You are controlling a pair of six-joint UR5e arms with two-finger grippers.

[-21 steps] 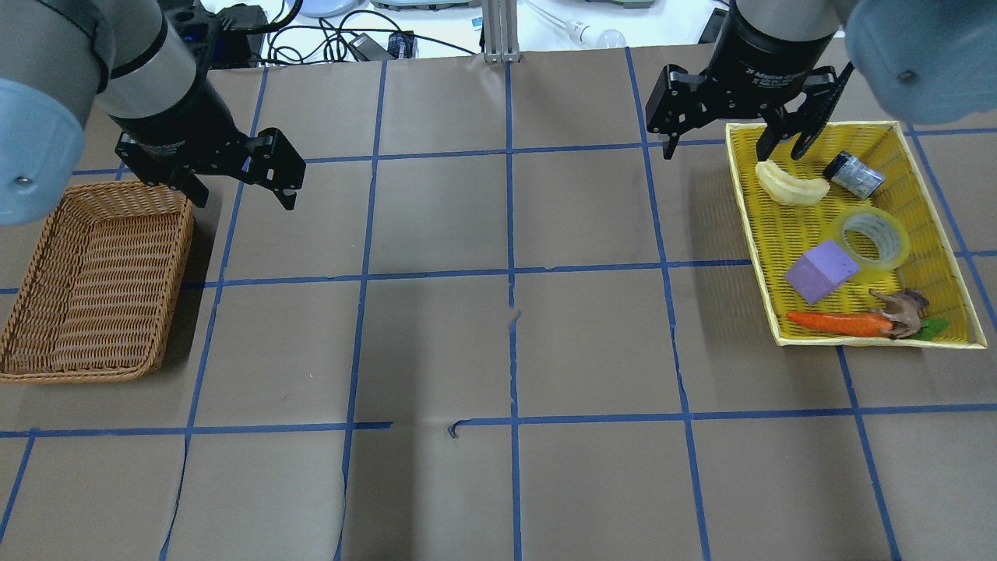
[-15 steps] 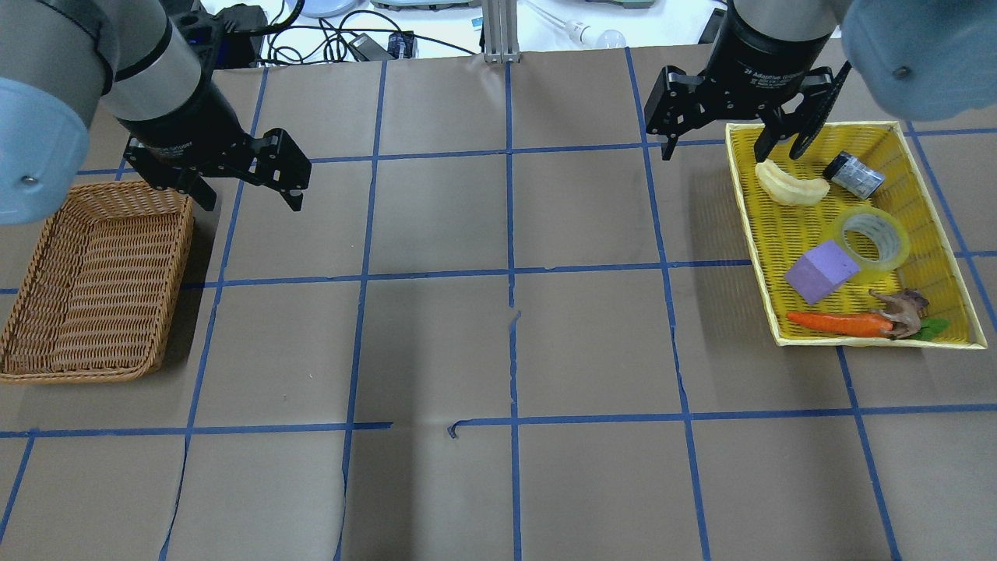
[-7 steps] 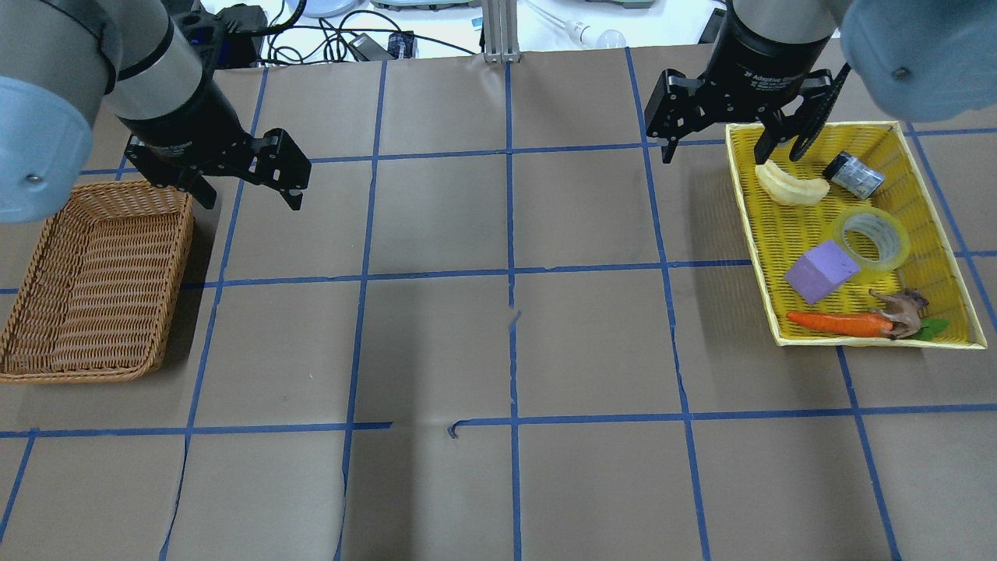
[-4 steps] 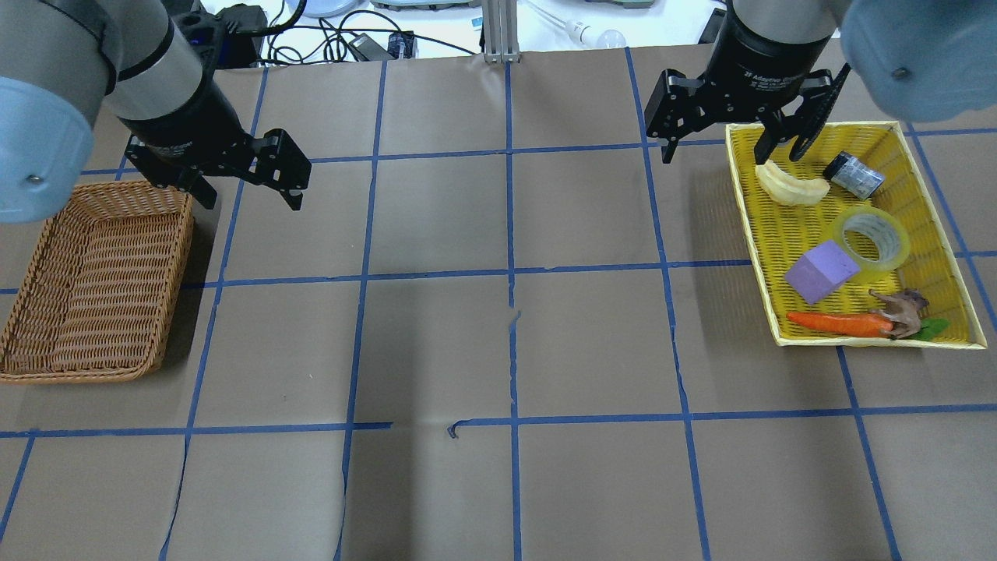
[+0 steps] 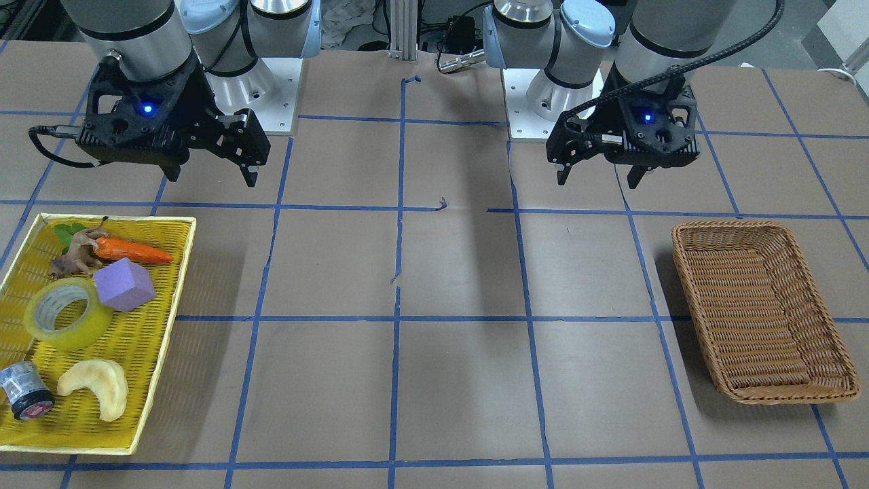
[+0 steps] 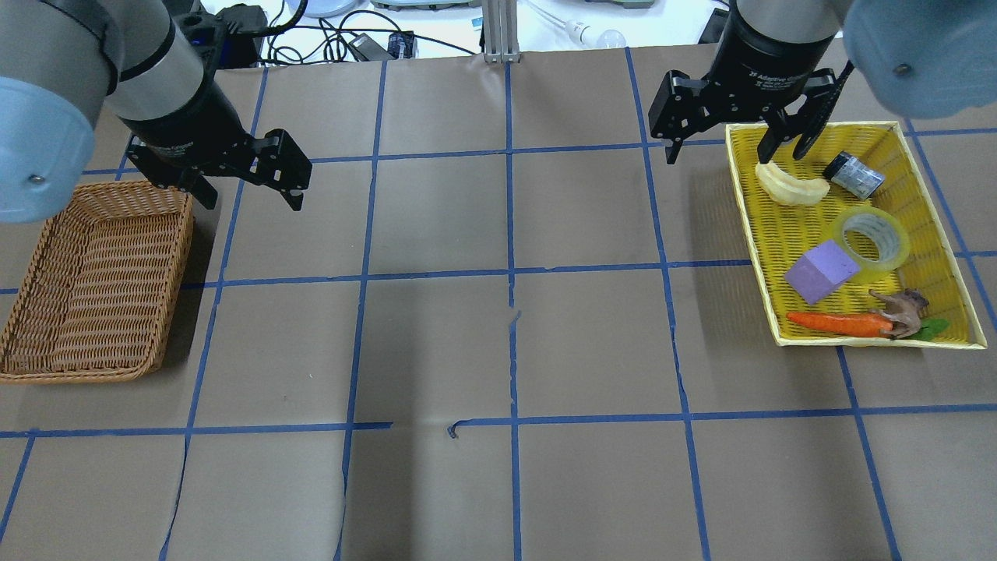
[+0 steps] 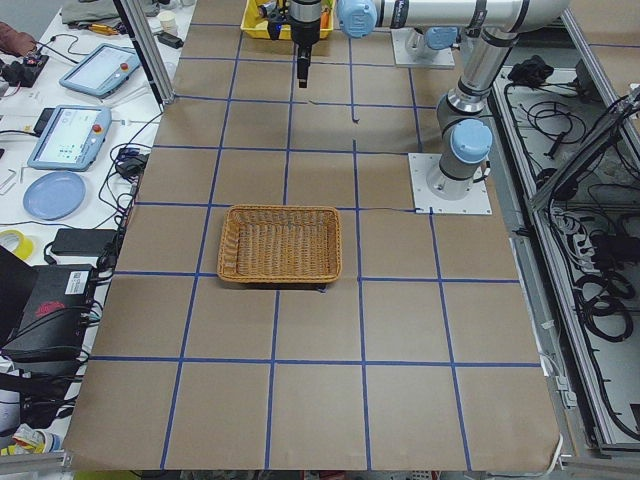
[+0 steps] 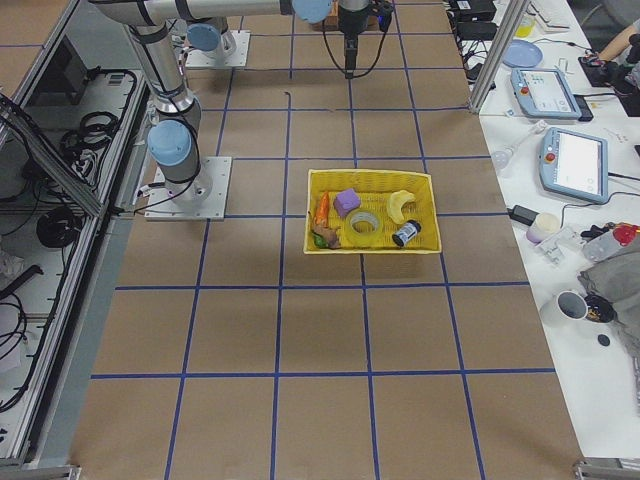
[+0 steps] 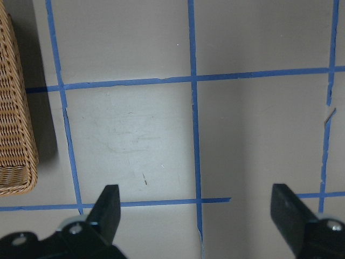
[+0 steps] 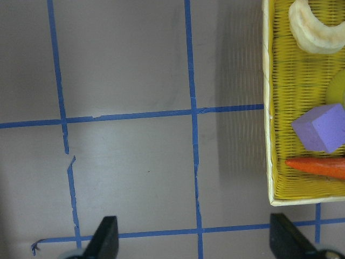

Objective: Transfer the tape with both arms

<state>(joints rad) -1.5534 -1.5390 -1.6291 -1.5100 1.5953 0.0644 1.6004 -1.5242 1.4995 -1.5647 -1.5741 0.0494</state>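
Observation:
The tape, a translucent yellowish roll with a grey-white core, lies flat in the yellow tray at the right; it also shows in the front view and the right side view. My right gripper is open and empty, hovering over the table just left of the tray's far corner, apart from the tape. In its wrist view the tray's left part shows. My left gripper is open and empty, hovering right of the wicker basket's far corner; its wrist view shows bare table.
The tray also holds a purple block touching the tape, a carrot, a toy animal, a pale crescent piece and a small dark cylinder. The basket holds nothing. Blue tape lines grid the brown table.
My left gripper shifted a little to the right at first, then held still. My right gripper edged slightly right. Both stayed open; the tape has not moved.

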